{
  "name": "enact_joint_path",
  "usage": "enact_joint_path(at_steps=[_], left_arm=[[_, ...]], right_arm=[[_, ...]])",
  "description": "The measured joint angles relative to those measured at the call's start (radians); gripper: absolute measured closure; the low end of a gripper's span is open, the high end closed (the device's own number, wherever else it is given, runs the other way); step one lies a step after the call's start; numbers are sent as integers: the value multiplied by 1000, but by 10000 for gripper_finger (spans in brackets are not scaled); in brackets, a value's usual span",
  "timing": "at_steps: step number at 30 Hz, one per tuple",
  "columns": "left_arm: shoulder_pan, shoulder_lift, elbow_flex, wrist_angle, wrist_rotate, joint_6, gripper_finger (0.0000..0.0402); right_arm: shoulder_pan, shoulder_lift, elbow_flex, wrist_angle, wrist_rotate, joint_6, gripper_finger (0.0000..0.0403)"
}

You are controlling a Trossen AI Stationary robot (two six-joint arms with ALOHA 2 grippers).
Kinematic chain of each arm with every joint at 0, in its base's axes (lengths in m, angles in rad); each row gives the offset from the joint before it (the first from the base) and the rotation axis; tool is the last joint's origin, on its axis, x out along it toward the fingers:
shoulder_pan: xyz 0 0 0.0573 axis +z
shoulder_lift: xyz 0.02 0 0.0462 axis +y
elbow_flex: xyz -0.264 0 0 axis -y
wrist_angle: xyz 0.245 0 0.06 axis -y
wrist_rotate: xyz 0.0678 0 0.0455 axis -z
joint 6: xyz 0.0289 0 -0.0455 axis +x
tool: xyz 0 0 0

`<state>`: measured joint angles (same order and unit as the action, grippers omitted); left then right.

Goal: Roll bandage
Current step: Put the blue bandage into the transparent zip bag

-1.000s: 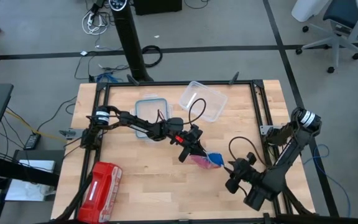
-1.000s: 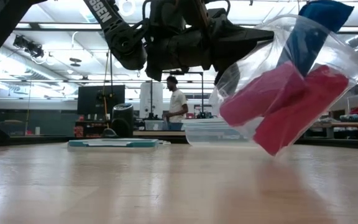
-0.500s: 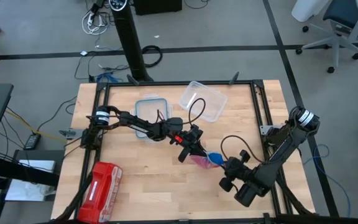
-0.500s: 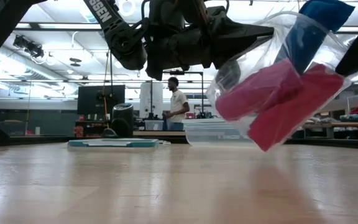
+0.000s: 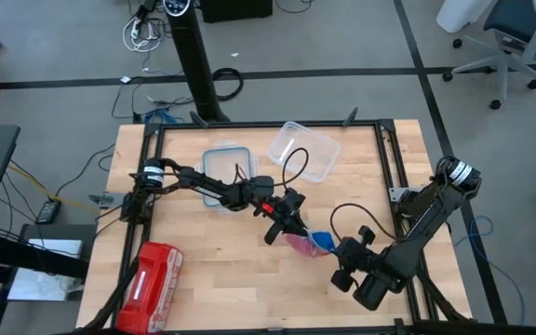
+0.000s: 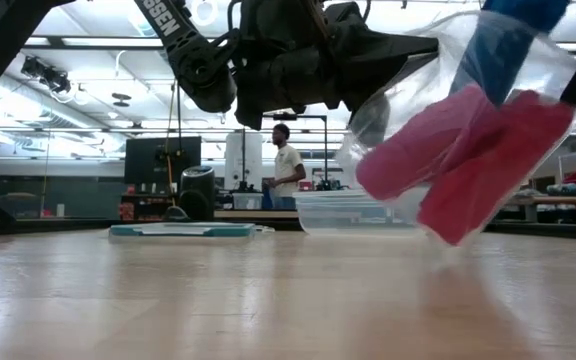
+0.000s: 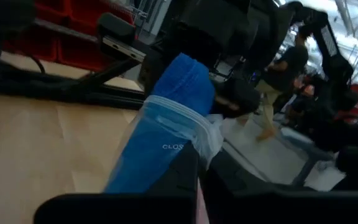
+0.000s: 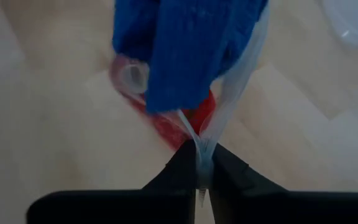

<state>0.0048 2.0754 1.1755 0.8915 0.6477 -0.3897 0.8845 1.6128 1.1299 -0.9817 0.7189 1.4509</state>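
Bandage (image 5: 320, 241) sticks out of clear zip bag (image 6: 448, 140) mouth, above red-pink rolls (image 6: 438, 160), bag lifted off table (image 5: 221, 261). Left gripper (image 5: 291, 230) and right gripper (image 5: 338, 249) each pinch bag's rim, fingers closed tight.

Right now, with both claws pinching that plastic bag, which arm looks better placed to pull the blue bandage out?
Probably the right. The right gripper pinches the bag beside its mouth, where the bandage sticks out. The left gripper holds the bag up.

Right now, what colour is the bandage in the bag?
Bright blue bandage; right wrist view shows it best.
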Motion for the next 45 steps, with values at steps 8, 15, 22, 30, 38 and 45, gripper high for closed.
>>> enact_joint_path(at_steps=[8, 15, 22, 30, 38, 45], left_arm=[[21, 0, 0, 51, 0, 39, 253], [47, -7, 33, 66, 56, -33, 177], [-1, -9, 206, -247, 115, 32, 177], [-19, -10, 312, -502, 88, 239, 178], [-27, -10, 313, -524, -36, 376, 178], [-50, -47, 313, -596, -87, 577, 178]], right_arm=[[0, -11, 68, -68, -116, -41, 376], [-3, -11, 125, -188, -195, -42, 386], [-9, -12, 196, -280, -201, -63, 374], [-16, -12, 204, -296, -201, -66, 386], [-17, -12, 204, -296, -184, -68, 380], [-17, -12, 204, -296, -171, -72, 380]])
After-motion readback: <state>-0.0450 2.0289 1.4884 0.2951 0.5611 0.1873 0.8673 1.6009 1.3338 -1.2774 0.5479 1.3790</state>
